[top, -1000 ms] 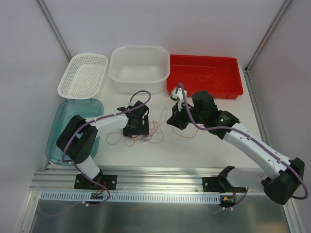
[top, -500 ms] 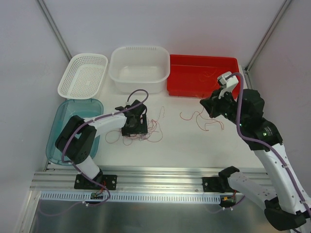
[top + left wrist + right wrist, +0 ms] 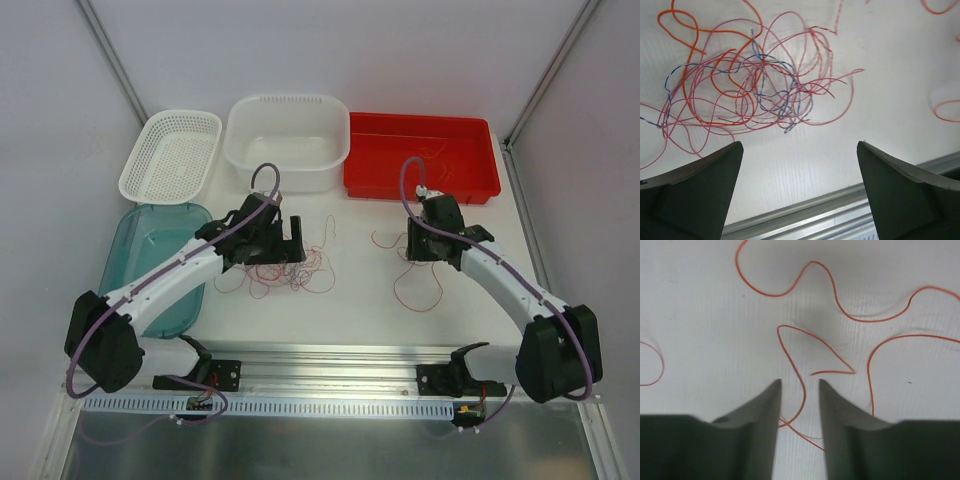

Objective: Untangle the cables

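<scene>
Two grippers hovered: we saw the left gripper (image 3: pixel 799 145) spread wide above the tangled cables (image 3: pixel 765 85) on the table (image 3: pixel 350 310), and the right gripper (image 3: pixel 799 382) barely parted, seemingly straddling one loose orange cable (image 3: pixel 779 333).

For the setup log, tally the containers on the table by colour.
White: 2, the basket and the tub
Red: 1, the red tray
Teal: 1, the teal tray
Total: 4
</scene>
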Robot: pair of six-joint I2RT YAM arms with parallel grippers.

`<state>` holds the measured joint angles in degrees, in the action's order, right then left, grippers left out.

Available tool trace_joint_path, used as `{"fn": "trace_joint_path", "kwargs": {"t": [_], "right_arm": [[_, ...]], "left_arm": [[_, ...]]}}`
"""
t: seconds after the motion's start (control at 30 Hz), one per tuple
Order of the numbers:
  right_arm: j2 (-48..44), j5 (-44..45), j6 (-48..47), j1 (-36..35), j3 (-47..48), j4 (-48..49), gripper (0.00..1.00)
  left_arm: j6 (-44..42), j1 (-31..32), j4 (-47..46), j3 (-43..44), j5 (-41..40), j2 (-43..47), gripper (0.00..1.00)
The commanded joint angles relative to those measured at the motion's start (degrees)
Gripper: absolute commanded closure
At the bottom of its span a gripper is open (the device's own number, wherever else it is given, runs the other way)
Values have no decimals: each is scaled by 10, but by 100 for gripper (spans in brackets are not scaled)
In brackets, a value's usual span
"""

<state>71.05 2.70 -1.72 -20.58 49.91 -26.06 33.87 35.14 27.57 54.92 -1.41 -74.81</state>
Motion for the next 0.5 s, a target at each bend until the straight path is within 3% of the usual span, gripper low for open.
{"fn": "trace_joint_path", "kwargs": {"t": [0.0,0.03,0.17,0.2,0.47], "right_arm": [[37,45,29,7,25,37,54],[55,48,26,8,30,37,39],[86,52,-3,8,51,37,6],[91,53,-12,8,56,34,2],[155,16,-108,13,115,19,3]], "left_arm": [[-60,-7,17,36,40,55,1],[-70,-7,20,49,48,62,1],[-128,-11,34,84,57,79,1],[-138,-14,35,90,57,81,1],[-237,-25,39,128,38,67,1]]}}
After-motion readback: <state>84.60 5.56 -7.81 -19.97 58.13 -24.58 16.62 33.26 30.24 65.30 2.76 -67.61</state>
